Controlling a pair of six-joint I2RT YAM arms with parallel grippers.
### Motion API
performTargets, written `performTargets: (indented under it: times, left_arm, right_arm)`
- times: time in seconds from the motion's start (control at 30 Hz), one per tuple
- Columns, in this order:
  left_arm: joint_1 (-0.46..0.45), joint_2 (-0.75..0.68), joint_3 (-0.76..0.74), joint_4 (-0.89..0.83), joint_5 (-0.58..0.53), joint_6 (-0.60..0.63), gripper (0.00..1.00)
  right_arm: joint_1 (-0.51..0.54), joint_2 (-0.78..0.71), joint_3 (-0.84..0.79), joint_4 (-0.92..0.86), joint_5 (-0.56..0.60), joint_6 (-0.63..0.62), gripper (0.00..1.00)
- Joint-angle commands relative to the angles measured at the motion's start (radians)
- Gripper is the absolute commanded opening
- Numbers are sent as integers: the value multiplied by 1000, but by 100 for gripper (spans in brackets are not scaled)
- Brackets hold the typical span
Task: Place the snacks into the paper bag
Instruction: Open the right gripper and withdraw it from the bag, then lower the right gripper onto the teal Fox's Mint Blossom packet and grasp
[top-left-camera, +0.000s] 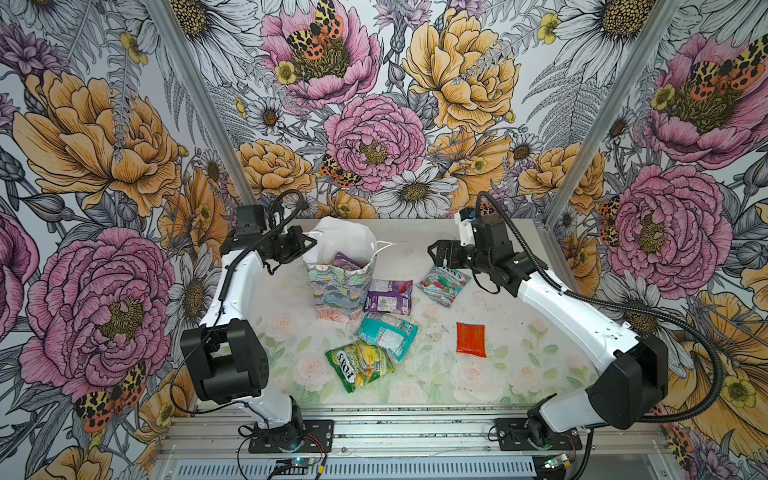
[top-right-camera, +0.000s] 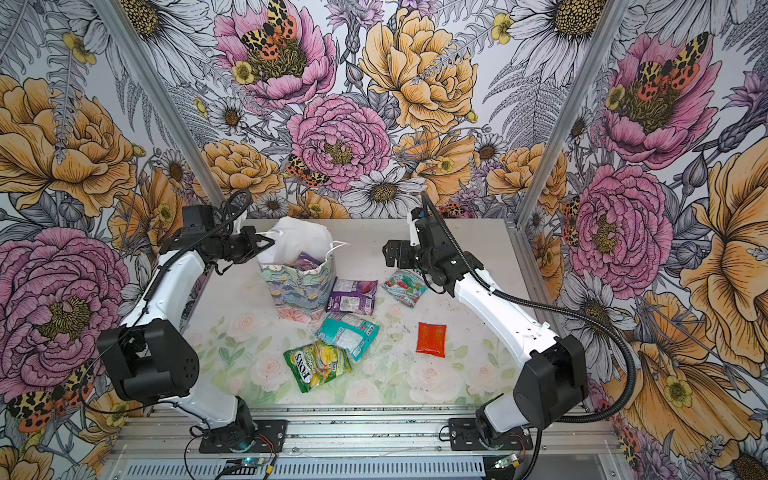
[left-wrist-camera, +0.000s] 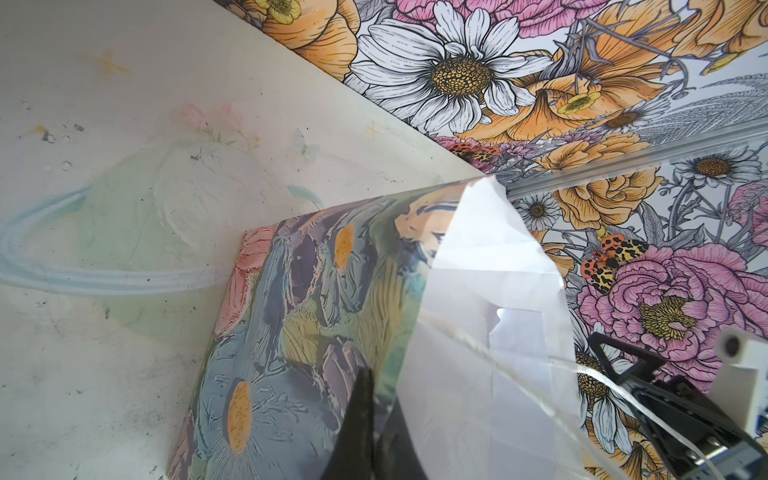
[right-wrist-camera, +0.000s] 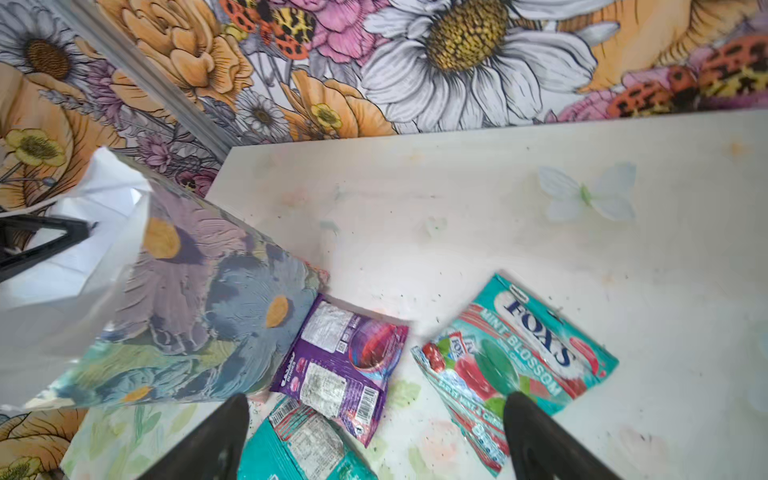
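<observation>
The paper bag (top-left-camera: 338, 291) (top-right-camera: 296, 291) stands upright at the back left of the table, with a purple snack (top-left-camera: 347, 261) showing inside. My left gripper (top-left-camera: 308, 246) (left-wrist-camera: 374, 415) is shut on the bag's rim on its left side. On the table lie a purple packet (top-left-camera: 388, 296) (right-wrist-camera: 345, 361), a red-green mint packet (top-left-camera: 442, 285) (right-wrist-camera: 519, 365), a teal packet (top-left-camera: 387, 336) (right-wrist-camera: 299, 449), a green FOX'S packet (top-left-camera: 359, 365) and a red sachet (top-left-camera: 471, 338). My right gripper (top-left-camera: 434, 253) (right-wrist-camera: 376, 399) hangs open and empty above the table, right of the bag.
Flowered walls close in the table at the back and both sides. The table (top-left-camera: 519, 374) has a pale flower print. Aluminium rails (top-left-camera: 395, 432) carrying both arm bases run along the front edge.
</observation>
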Motion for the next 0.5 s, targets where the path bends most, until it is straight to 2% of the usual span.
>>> performTargets:
  times: [0.0, 0.23, 0.47]
  left_arm:
    - [10, -27, -19, 2, 17, 1, 0]
    - [9, -25, -22, 2, 16, 1, 0]
    - [9, -28, -26, 2, 16, 1, 0]
  right_arm:
    - [-32, -55, -106, 75, -7, 122, 95]
    - [-123, -78, -348, 190, -42, 292, 90]
    - [-201, 0, -468, 378, -135, 437, 84]
